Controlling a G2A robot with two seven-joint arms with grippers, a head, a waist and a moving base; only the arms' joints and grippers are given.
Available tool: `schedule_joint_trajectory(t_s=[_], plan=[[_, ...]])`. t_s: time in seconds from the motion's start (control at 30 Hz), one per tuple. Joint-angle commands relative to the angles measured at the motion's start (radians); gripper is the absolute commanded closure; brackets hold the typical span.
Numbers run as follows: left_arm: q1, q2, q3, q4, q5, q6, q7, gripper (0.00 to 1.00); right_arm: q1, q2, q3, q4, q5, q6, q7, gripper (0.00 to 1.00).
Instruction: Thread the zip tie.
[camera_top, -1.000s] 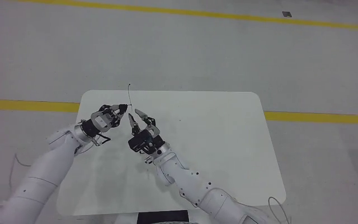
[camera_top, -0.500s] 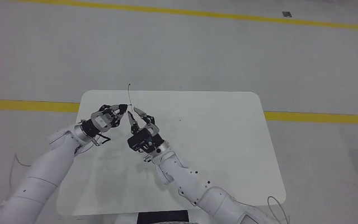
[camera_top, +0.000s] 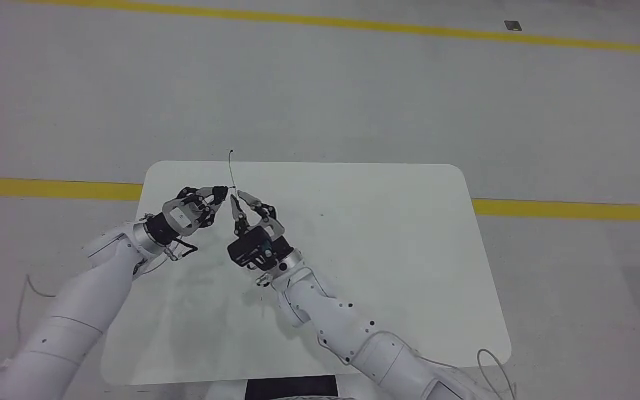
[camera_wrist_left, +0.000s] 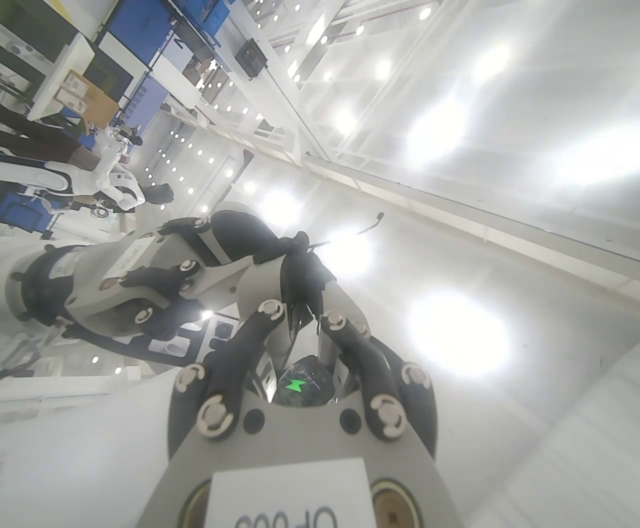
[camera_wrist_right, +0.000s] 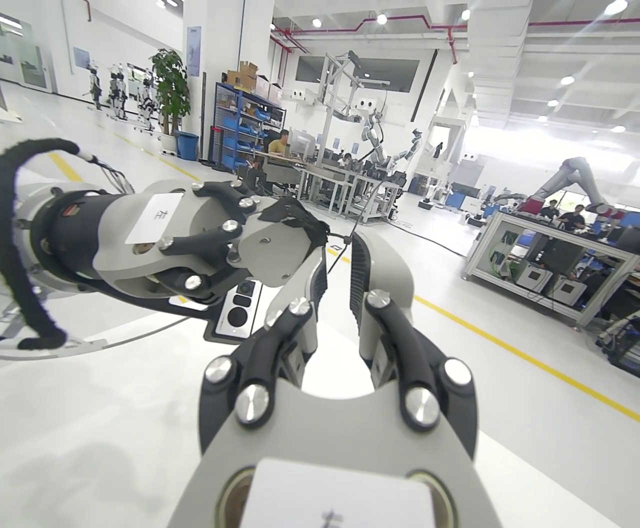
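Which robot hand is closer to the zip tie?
Left. The left gripper is shut on the zip tie, holding it. The right gripper sits open just beside it, not gripping.

My white table (camera_top: 420, 250) has rounded corners and stands on a pale grey floor (camera_top: 300, 90). A yellow line (camera_top: 560, 209) shows past both side edges of the tabletop. A second line (camera_top: 400, 26) lies well beyond the far edge, with a dark square (camera_top: 512, 25) just beside it. Out in the hall I see a plant (camera_wrist_right: 170, 70), a blue bin (camera_wrist_right: 187, 145) near it, and blue shelves (camera_wrist_right: 240, 125).
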Motion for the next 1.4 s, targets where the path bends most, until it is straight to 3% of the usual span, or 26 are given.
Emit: schedule_joint_trajectory(t_s=[0.0,0.5,1.37], plan=[[0.0,0.0,0.0,0.0,0.0,0.0,0.0,1.0,0.001,-0.001,0.0,0.002,0.0,0.0,0.0,0.98],[0.0,0.0,0.0,0.0,0.0,0.0,0.0,1.0,-0.023,0.006,0.042,0.004,0.0,0.0,-0.013,1.0],[0.0,0.0,0.0,0.0,0.0,0.0,0.0,1.0,-0.071,0.047,0.086,-0.043,0.0,0.0,-0.007,1.0]])
